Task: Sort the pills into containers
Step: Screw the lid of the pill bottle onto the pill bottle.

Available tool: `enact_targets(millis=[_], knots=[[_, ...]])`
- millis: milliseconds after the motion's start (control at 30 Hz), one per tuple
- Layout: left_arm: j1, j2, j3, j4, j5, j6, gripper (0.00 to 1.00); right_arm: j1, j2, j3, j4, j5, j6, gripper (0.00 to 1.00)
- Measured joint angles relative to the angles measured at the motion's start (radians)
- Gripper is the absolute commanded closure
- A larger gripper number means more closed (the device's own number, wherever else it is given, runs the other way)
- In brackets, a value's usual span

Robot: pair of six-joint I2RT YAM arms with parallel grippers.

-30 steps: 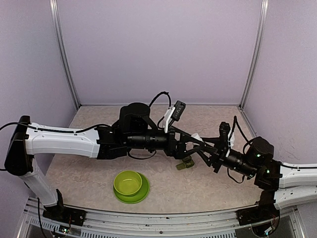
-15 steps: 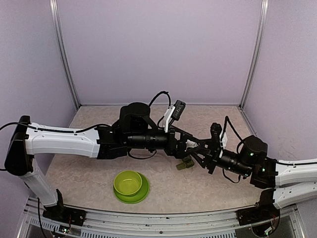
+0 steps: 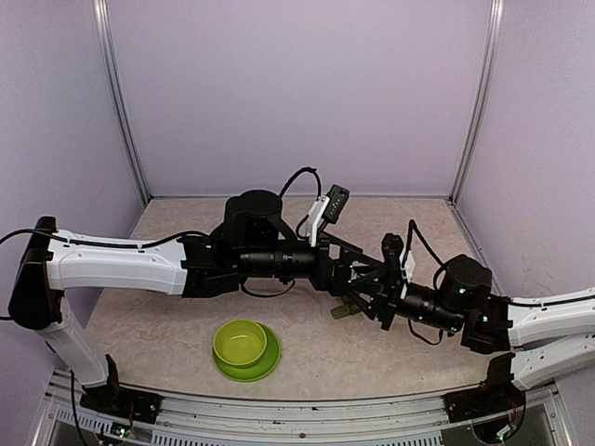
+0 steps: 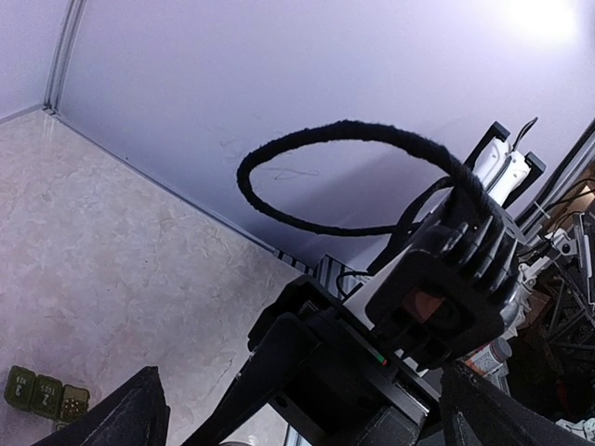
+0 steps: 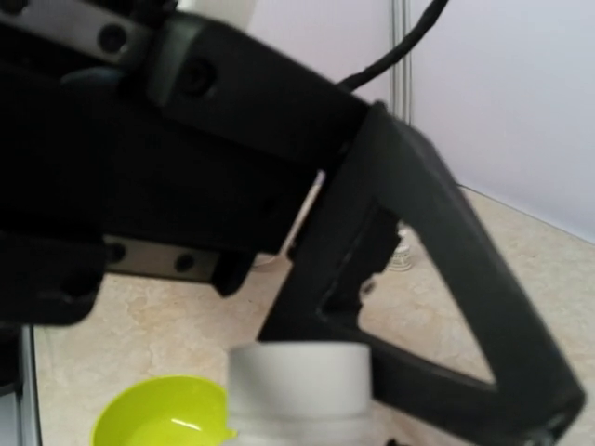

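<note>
The left pincer (image 3: 364, 282) is spread wide, nothing seen clamped; the right pincer (image 3: 381, 302) can't be judged (fingers are hidden). The dark green pill box (image 3: 346, 309) is found on the table (image 3: 167, 223), slightly toward the near edge, beneath both.

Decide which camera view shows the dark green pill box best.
Left wrist: the pill box lies clear, three compartments distinct. Top external shows the pill box small and partly covered. Right wrist does not show it.
</note>
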Motion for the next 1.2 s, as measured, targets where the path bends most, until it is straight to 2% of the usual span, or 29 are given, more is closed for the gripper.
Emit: enact_targets(millis=[400, 600, 933, 1200], knots=[[-0.012, -0.038, -0.009, -0.004, -0.033, 0.010, 0.01, 0.004, -0.202, -0.022, -0.062, 0.097, -0.016, 1.00], [-0.012, -0.039, -0.013, -0.003, -0.025, 0.010, 0.01, 0.004, -0.227, -0.025, -0.093, 0.147, -0.020, 1.00], [-0.002, -0.039, -0.035, -0.015, -0.045, 0.006, 0.01, 0.005, -0.070, -0.012, -0.052, 0.142, -0.017, 1.00], [-0.001, -0.039, -0.041, -0.035, -0.062, 0.006, 0.01, 0.017, 0.057, 0.027, 0.024, 0.082, -0.007, 1.00]])
